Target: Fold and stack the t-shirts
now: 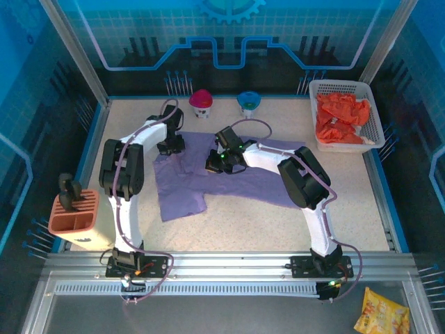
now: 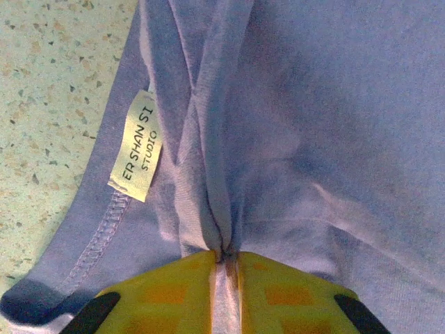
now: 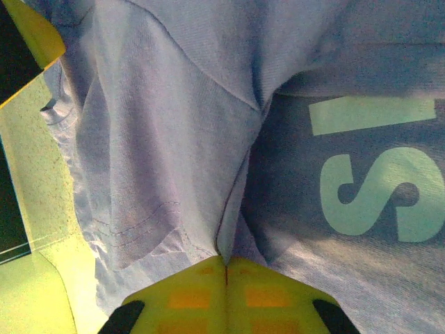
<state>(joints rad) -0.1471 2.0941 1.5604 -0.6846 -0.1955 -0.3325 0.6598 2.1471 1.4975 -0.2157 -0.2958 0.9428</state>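
A lavender-purple t-shirt [image 1: 208,177] lies crumpled in the middle of the table. My left gripper [image 1: 170,146] is at the shirt's far left edge. In the left wrist view it [image 2: 224,257] is shut on a pinched fold of the lavender cloth [image 2: 313,125], beside the collar with its pale label [image 2: 136,146]. My right gripper [image 1: 215,163] is over the shirt's upper middle. In the right wrist view it [image 3: 226,261] is shut on a ridge of the lavender cloth [image 3: 167,139], next to pale printed letters [image 3: 375,195]. Orange-red t-shirts [image 1: 341,118] are heaped in the white basket [image 1: 372,104] at the far right.
A red-capped object [image 1: 201,101] and a blue-capped one [image 1: 248,101] stand at the back edge. An orange slotted holder [image 1: 73,216] sits at the near left. A yellow snack bag [image 1: 381,313] lies off the table at the bottom right.
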